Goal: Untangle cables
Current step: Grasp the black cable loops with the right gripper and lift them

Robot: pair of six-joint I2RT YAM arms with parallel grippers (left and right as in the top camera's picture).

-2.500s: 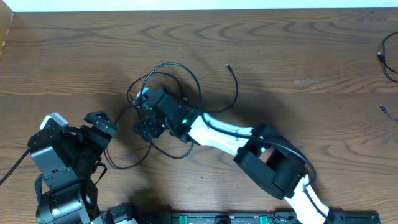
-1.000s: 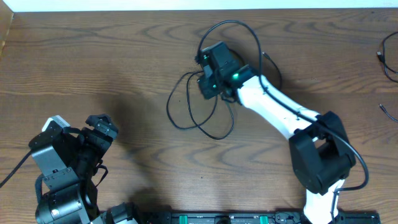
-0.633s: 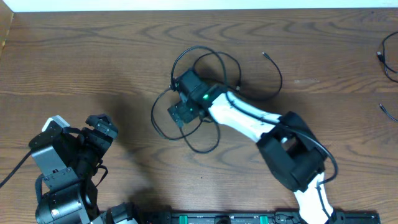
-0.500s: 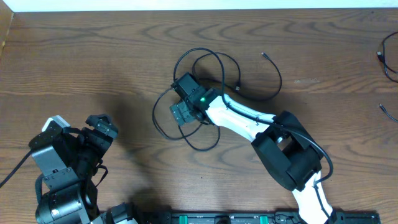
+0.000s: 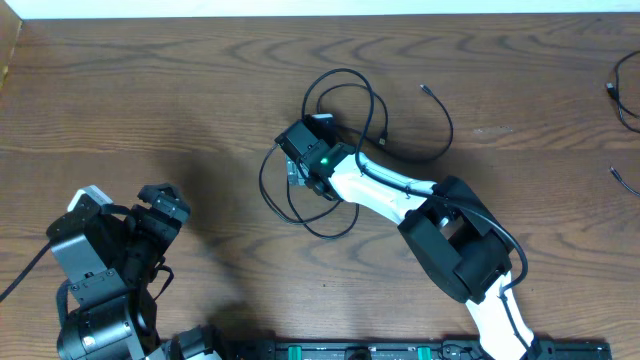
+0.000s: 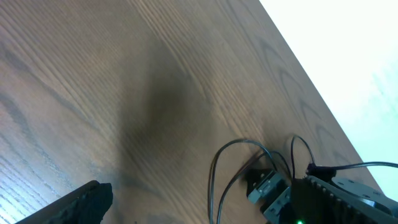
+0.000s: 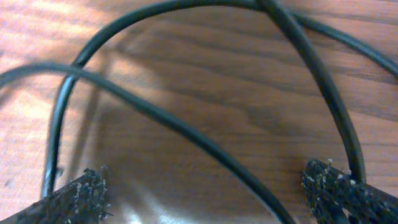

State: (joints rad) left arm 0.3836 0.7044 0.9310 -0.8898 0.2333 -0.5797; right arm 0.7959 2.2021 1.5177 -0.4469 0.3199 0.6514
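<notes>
Right tool (image 7: 208,194) is spread over the cables (image 7: 305,62); left tool (image 5: 160,205) is also apart. Pinch a single strand, perhaps the crossing one.

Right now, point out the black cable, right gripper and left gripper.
black cable (image 7: 314,68): right wrist view, mid-strand
right gripper (image 7: 208,188): right wrist view, midway between fingertips
left gripper (image 5: 163,198): overhead view, between fingertips
</notes>
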